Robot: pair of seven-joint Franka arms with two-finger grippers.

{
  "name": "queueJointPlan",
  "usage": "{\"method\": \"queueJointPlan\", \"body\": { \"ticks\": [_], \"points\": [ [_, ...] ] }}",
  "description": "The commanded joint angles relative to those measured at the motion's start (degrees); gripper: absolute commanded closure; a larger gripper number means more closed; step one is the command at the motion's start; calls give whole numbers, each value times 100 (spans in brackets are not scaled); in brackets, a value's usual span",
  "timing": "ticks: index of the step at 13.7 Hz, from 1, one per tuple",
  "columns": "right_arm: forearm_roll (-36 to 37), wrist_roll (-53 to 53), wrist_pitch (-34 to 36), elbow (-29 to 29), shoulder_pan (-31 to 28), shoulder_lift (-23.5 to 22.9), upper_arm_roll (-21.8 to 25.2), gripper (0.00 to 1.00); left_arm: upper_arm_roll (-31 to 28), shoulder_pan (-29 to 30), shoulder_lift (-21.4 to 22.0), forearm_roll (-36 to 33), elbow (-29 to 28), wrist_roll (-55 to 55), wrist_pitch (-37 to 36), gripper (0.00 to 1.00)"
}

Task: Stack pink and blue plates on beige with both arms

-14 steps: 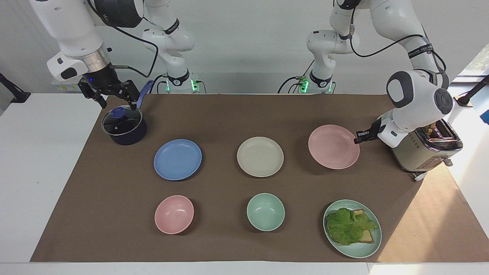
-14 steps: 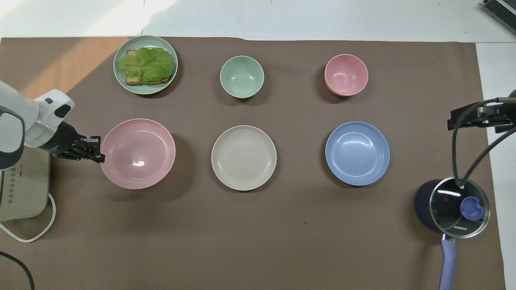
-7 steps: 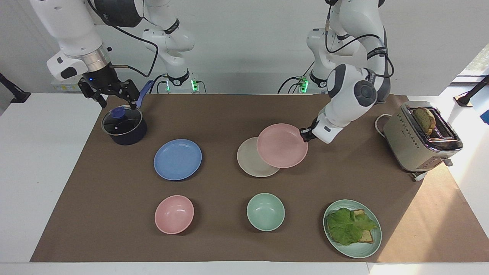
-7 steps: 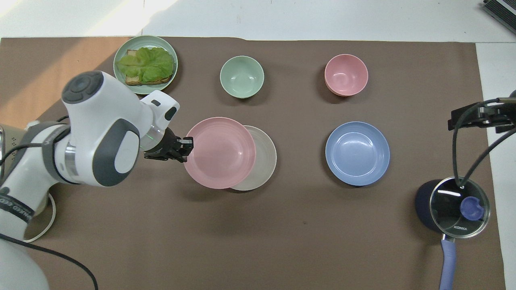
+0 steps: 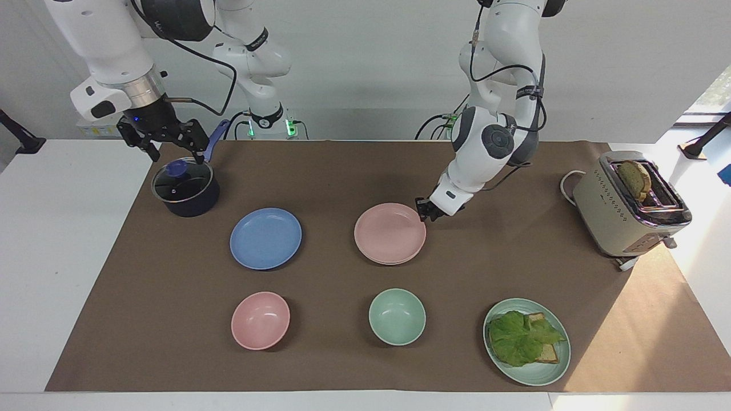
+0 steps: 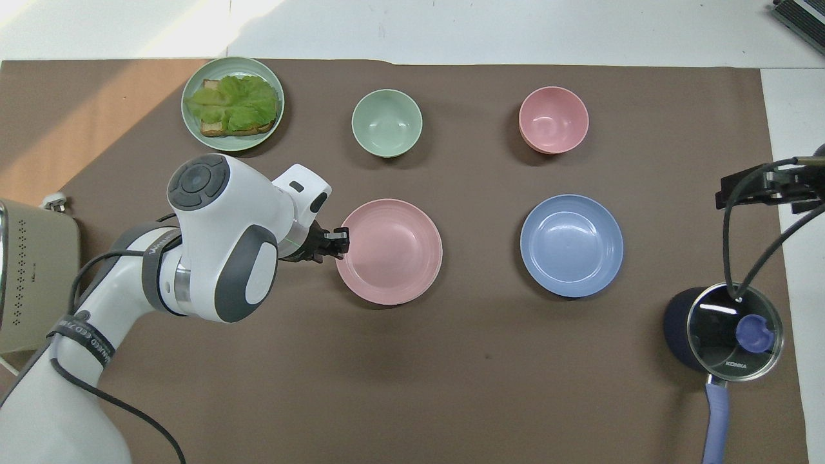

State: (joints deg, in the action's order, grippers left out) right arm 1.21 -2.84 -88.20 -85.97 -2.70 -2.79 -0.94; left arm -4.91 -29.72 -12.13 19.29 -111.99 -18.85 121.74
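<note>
Pink plate (image 5: pixel 389 231), blue plate (image 5: pixel 265 238), mint bowl (image 5: pixel 397 316), pink bowl (image 5: pixel 260 320), brown mat (image 5: pixel 342 171), navy pot (image 5: pixel 185 191)

The pink plate (image 5: pixel 389 232) lies flat on the beige plate (image 5: pixel 394 261), covering it almost fully, mid-table. The blue plate (image 5: pixel 265 238) lies flat beside them, apart, toward the right arm's end.

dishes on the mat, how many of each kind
plates: 4, namely pink plate on beige plate, blue plate, green plate with lettuce and bread
bowls: 2, namely pink bowl, green bowl
lidded pot: 1
total: 7
</note>
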Motion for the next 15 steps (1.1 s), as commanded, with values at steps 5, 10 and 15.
{"method": "queueJointPlan", "body": {
  "ticks": [5,10,15],
  "points": [
    [29,-24,5,-218,-55,192,-20,0,-124,1212,176,-923,317,688,-518,0],
    [29,-24,5,-218,-55,192,-29,0,-124,2118,1027,-1611,564,1778,-1187,0],
    [29,-24,-65,-340,-55,253,-20,0,-115,2296,1029,-2042,1749,1859,-2083,0]
  ]
}}
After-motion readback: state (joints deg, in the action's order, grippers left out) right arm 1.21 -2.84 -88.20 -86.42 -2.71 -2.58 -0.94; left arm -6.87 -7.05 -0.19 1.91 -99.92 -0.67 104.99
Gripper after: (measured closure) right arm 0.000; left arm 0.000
